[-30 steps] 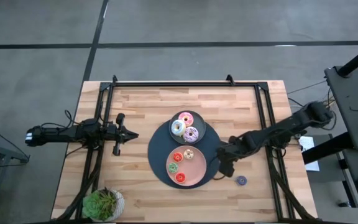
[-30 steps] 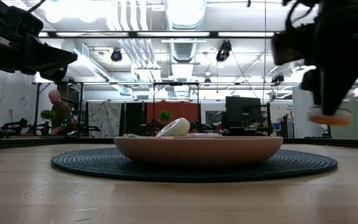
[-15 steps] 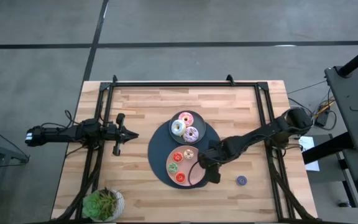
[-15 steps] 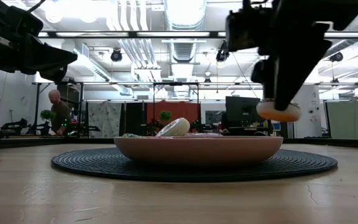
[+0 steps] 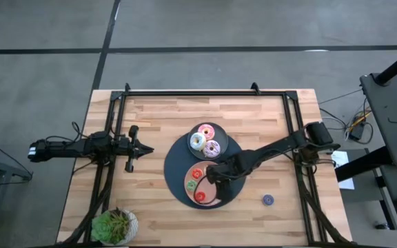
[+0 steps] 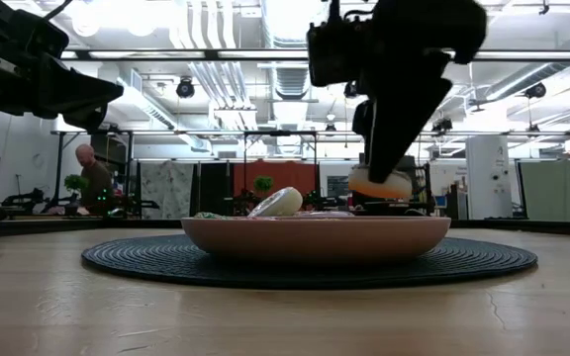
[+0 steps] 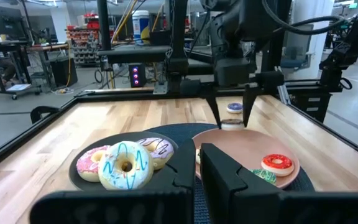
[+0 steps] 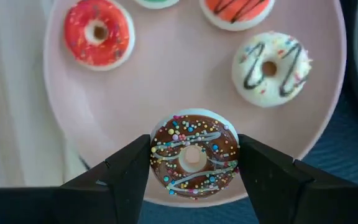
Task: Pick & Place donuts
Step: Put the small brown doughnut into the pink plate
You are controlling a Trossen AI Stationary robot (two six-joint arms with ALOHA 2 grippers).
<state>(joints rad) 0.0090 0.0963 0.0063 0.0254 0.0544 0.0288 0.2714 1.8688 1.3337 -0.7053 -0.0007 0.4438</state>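
Here we see right pincer (image 8: 193,163) clamped on brown sprinkled donut (image 8: 193,155), held above pink plate (image 8: 166,81) on dark round mat (image 5: 174,169). Four small donuts lie on that plate. Left pincer (image 5: 142,149) waits over desk's left side; we cannot tell its fingers' state.

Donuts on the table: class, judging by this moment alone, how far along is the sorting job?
Done: the grey plate holds three large donuts; the pink plate holds small ones, including a red and a white.
In hand: the right gripper holds a brown donut above the pink plate, its fingers closed on it.
Left: releasing it, then the blue donut lying on the table. The left gripper waits at the left.
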